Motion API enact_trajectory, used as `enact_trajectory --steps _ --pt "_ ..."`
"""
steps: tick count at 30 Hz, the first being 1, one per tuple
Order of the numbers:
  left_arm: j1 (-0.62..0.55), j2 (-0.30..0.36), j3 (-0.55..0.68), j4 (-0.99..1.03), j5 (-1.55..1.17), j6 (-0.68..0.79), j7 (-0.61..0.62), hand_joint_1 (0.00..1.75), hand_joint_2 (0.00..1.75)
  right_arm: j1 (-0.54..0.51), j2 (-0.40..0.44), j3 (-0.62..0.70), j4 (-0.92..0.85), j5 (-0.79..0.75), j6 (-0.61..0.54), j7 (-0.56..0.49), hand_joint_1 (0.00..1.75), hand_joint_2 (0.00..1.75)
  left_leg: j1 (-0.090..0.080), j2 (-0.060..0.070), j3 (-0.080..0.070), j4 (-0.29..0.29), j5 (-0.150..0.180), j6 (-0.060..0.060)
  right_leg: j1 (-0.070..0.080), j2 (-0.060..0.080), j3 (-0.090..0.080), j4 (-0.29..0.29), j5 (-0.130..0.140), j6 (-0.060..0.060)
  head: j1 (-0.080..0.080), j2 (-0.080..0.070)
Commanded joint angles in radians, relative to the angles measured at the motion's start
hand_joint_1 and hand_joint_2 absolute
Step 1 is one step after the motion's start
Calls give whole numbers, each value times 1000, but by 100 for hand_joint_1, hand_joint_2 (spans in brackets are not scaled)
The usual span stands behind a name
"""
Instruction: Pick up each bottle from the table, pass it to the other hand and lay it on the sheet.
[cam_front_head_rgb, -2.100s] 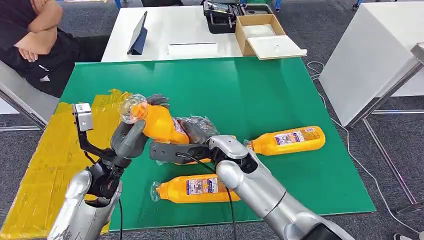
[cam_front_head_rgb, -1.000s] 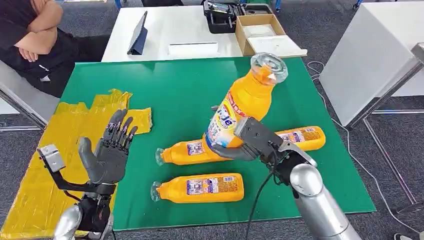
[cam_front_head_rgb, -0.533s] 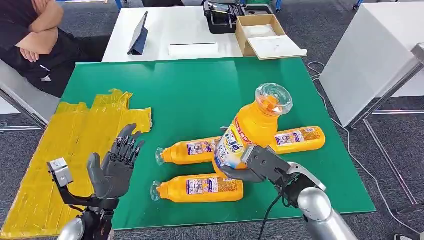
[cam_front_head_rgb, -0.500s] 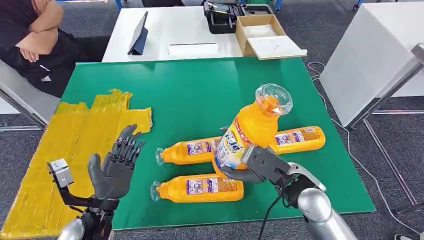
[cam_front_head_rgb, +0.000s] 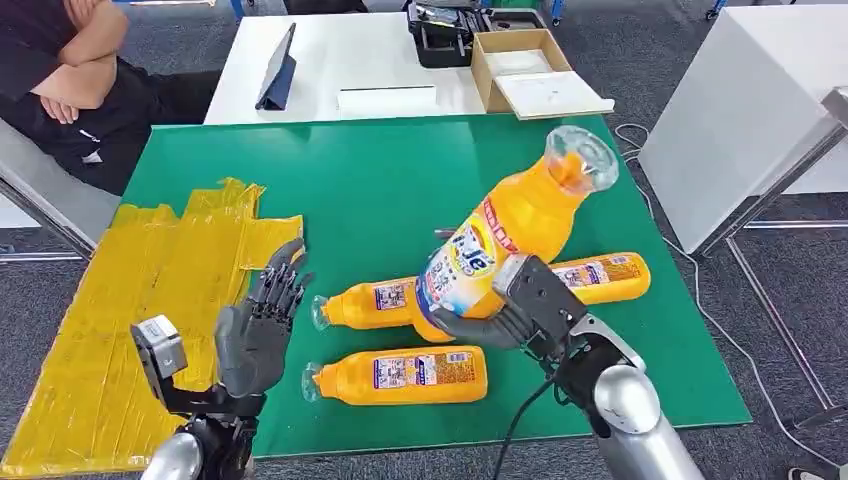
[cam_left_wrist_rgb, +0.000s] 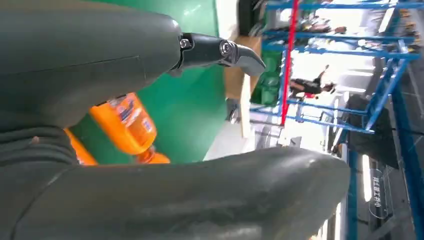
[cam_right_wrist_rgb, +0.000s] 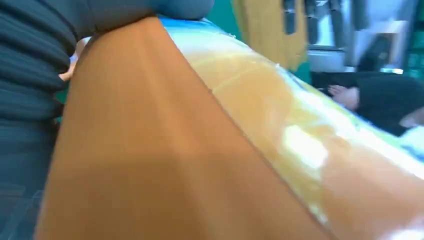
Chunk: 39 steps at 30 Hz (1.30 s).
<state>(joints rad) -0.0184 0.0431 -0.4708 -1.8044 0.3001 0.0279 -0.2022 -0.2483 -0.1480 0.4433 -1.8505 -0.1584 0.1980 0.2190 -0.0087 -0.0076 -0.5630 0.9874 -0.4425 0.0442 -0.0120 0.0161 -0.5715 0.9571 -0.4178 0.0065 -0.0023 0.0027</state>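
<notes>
My right hand (cam_front_head_rgb: 520, 305) grips an orange bottle (cam_front_head_rgb: 505, 240) by its base and holds it tilted above the green table (cam_front_head_rgb: 400, 180), clear cap pointing up and to the right. Close up, that bottle (cam_right_wrist_rgb: 210, 150) is a blurred orange body against my right hand (cam_right_wrist_rgb: 35, 100). Three more orange bottles lie on the table: one (cam_front_head_rgb: 375, 300) behind the held bottle, one (cam_front_head_rgb: 400, 376) near the front edge, one (cam_front_head_rgb: 600, 277) to the right. My left hand (cam_front_head_rgb: 258, 330) is raised at the front left, fingers spread, holding nothing. The yellow sheet (cam_front_head_rgb: 120, 310) lies at the left.
A person with folded arms (cam_front_head_rgb: 60, 70) sits at the far left. Behind the green table stands a white table (cam_front_head_rgb: 380, 60) with a tablet (cam_front_head_rgb: 275, 70), a cardboard box (cam_front_head_rgb: 520, 65) and a black case (cam_front_head_rgb: 445, 35). A white cabinet (cam_front_head_rgb: 740, 120) stands to the right.
The bottle went from my left hand to my right, which swung it to the right. In the last half second the right hand lifted it higher and my empty left hand moved right.
</notes>
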Motion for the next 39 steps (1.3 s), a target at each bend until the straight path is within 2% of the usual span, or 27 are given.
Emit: enact_trajectory --steps 1,9,10,11,14,15,17,24,25,26,39 --pt "-84 -19 -81 65 -14 77 -13 0 0 -88 43 -5 153 -82 -8 8 175 175 1 0 4 -1 0 -3 1 -1 4 -1 0 -1 0 0" --pt "-81 -16 -80 65 -12 76 -16 0 0 -82 39 -5 154 -85 -5 1 175 175 0 1 3 -1 -1 -3 0 -1 3 -1 -1 -1 0 0" --pt "-85 -12 -85 71 3 74 -17 0 0 -74 39 -15 159 -172 20 12 175 175 0 1 7 0 -2 -5 0 -2 6 0 -2 -1 0 0" --pt "-88 -8 -86 78 9 77 -19 0 0 -73 36 -15 170 -205 28 6 175 175 0 1 2 0 -1 -3 0 -1 2 0 0 -1 0 0" --pt "-113 0 -111 117 59 63 -45 0 0 -58 50 -27 230 -671 190 61 175 175 1 0 3 -1 0 -3 1 -2 3 -2 0 -1 0 0" --pt "-123 -1 -119 128 69 65 -56 0 0 -59 47 -16 243 -779 219 64 175 175 0 0 5 -2 0 -4 0 -3 5 -2 0 -1 0 0" --pt "-128 0 -121 133 78 82 -71 0 0 -72 48 10 260 -863 243 47 175 175 0 0 3 -1 0 -3 0 -2 3 -2 0 -1 0 0" --pt "-150 -12 -87 112 83 119 -64 0 0 -194 89 69 377 -955 233 55 175 175 0 3 2 0 -1 -3 0 2 2 0 0 -1 0 0" --pt "-149 -10 -86 112 83 119 -64 0 0 -197 91 69 377 -955 232 55 175 175 0 5 5 0 -2 -5 0 2 4 0 0 -2 0 0" --pt "-143 -8 -81 106 83 120 -64 0 0 -206 95 75 389 -955 233 56 175 175 0 3 2 0 0 -3 0 2 1 0 0 -1 0 0" --pt "-116 -2 -63 80 66 129 -68 0 0 -253 110 102 425 -954 229 58 175 175 1 4 4 0 -1 -4 0 1 3 0 -1 -1 0 0"
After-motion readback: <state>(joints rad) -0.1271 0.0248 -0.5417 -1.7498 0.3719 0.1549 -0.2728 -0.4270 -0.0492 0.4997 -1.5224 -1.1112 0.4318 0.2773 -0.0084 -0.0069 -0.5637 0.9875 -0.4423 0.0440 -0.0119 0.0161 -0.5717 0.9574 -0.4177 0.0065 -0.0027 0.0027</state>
